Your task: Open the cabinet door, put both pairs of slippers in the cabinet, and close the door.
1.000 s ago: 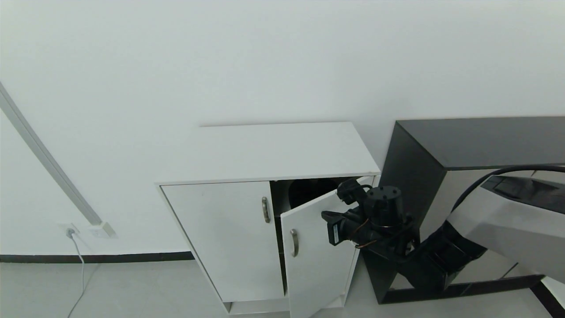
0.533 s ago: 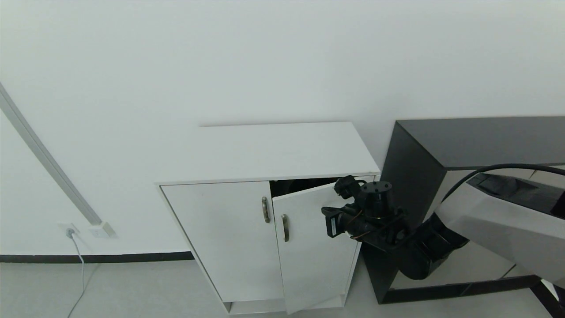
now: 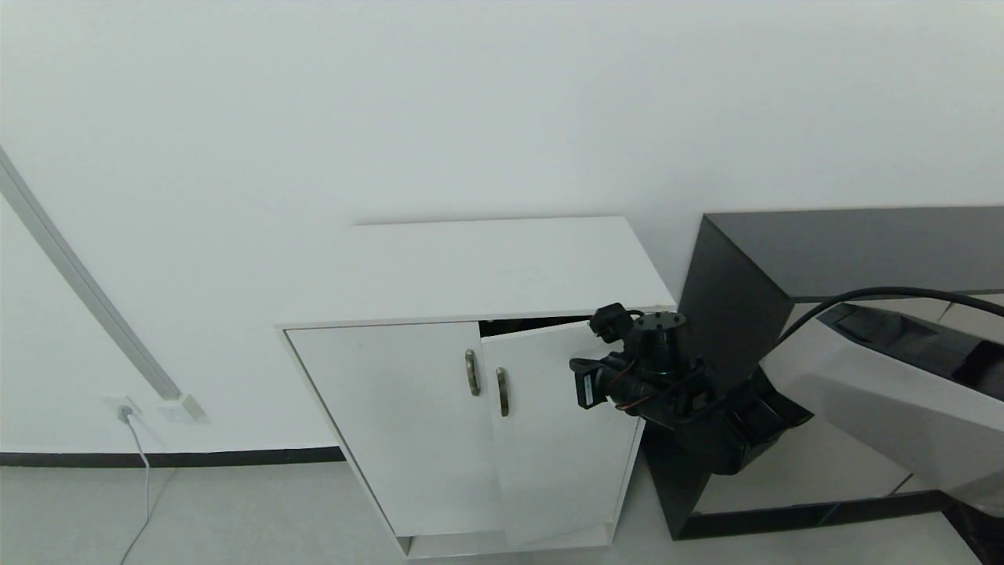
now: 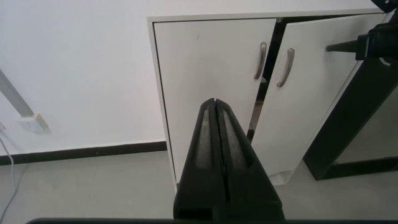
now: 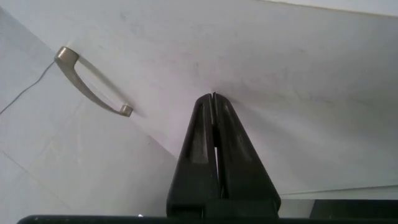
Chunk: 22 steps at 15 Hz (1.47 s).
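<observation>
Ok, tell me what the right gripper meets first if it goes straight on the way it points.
The right door: the right gripper, shut, points at its white panel from very close; whether they touch is unclear.

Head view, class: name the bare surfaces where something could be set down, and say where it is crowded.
Free: the white cabinet top, bordered by the wall and the black unit; the black unit's top; the floor between the cabinet and the cable. Crowded: the right door, with the right claw at its face, beside the black unit.
</observation>
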{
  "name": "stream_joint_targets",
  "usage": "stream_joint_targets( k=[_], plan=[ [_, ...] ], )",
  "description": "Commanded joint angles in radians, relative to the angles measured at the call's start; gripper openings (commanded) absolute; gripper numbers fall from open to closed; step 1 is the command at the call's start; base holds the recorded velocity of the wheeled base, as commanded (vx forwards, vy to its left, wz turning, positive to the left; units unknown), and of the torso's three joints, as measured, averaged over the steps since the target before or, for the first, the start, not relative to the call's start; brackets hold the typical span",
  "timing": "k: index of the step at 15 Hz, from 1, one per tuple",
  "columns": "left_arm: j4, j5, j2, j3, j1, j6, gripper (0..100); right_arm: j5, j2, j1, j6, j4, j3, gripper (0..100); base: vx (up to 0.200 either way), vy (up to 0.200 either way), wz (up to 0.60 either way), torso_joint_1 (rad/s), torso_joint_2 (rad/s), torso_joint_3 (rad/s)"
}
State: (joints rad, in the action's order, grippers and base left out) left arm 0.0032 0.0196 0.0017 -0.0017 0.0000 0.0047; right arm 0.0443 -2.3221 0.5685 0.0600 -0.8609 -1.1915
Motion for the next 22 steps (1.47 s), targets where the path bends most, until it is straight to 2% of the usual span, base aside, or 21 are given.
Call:
stream_joint_targets(
  k=[1, 22],
  plan=[
    [0.000, 0.000, 0.000, 0.000, 0.000, 0.000, 0, 0.000, -0.006, -0.007, 0.000, 0.013, -0.019, 0, 0.000, 0.000, 0.00, 0.000, 0.00, 0.000],
    [0.000, 0.000, 0.000, 0.000, 0.000, 0.000, 0, -0.001, -0.028, -0.021, 0.003, 0.048, -0.092, 0, 0.000, 0.000, 0.00, 0.000, 0.00, 0.000]
  ],
)
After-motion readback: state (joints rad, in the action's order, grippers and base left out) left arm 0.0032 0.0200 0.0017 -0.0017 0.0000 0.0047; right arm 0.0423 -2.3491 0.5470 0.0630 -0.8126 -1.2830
